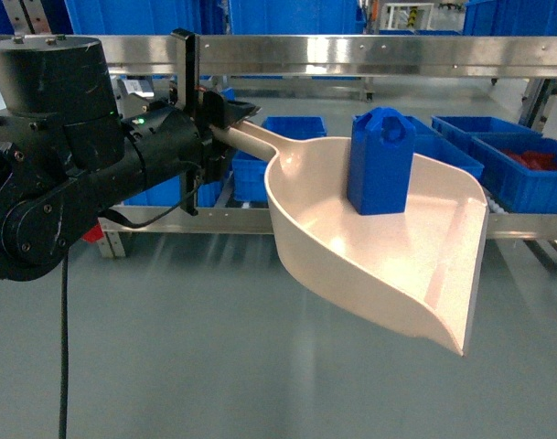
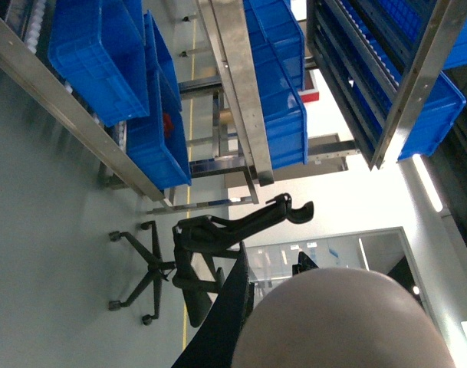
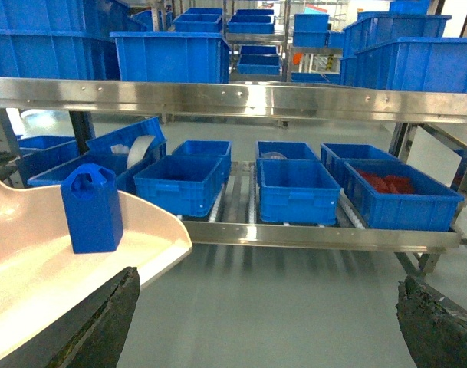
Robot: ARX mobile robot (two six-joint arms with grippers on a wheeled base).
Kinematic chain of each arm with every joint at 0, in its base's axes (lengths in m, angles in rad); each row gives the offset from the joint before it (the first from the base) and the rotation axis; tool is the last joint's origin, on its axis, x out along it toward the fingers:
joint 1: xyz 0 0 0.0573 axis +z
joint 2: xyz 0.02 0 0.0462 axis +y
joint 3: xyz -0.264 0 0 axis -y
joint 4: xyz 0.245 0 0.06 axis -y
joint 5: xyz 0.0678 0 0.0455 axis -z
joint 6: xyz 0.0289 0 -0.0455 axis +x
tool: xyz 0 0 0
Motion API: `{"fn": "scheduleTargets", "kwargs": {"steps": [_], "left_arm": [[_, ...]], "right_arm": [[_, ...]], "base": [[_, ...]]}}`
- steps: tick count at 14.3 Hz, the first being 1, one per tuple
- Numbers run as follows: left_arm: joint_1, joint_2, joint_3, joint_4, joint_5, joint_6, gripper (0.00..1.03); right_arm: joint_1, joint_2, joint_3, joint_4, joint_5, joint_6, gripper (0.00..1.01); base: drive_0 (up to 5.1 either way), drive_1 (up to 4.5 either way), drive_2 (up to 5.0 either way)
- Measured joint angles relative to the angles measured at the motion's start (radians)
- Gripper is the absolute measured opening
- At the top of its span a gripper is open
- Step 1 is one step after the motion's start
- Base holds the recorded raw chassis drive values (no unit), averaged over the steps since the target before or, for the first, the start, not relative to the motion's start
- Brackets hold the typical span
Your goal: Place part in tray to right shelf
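Note:
The blue part (image 1: 380, 163) stands upright in the beige tray (image 1: 388, 274), which hangs in the air above the floor. My left gripper (image 1: 216, 121) is shut on the tray's handle at the left. In the left wrist view the tray's rounded handle end (image 2: 340, 322) fills the bottom, beside a dark finger (image 2: 225, 318). The right wrist view has the part (image 3: 91, 208) and the tray (image 3: 34, 268) at the left. My right gripper (image 3: 268, 330) is open with only floor between its fingers. The right shelf (image 3: 310, 236) runs across behind.
Several blue crates (image 3: 298, 188) sit on the shelf's roller tracks, one holding red pieces (image 3: 390, 184). An upper steel rail (image 1: 351, 55) crosses above them. A black office chair (image 2: 210, 245) stands on the grey floor (image 1: 214, 347).

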Motion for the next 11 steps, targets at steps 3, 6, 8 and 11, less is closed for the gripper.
{"fn": "scheduleTargets", "kwargs": {"steps": [3, 6, 8, 11], "left_arm": [[-0.005, 0.000, 0.000, 0.000, 0.003, 0.000, 0.12], [-0.003, 0.000, 0.000, 0.004, 0.002, 0.000, 0.12], [-0.003, 0.000, 0.000, 0.000, 0.003, 0.000, 0.12], [-0.003, 0.000, 0.000, 0.000, 0.003, 0.000, 0.12]], "right_arm": [[0.000, 0.000, 0.000, 0.000, 0.000, 0.000, 0.98], [0.000, 0.000, 0.000, 0.002, 0.000, 0.000, 0.98], [0.000, 0.000, 0.000, 0.001, 0.000, 0.000, 0.98], [0.000, 0.000, 0.000, 0.000, -0.001, 0.000, 0.98]], "base": [[-1.7, -1.67, -1.7], [-1.7, -1.67, -1.7], [-1.7, -1.67, -1.7], [-1.7, -1.67, -1.7]]}}
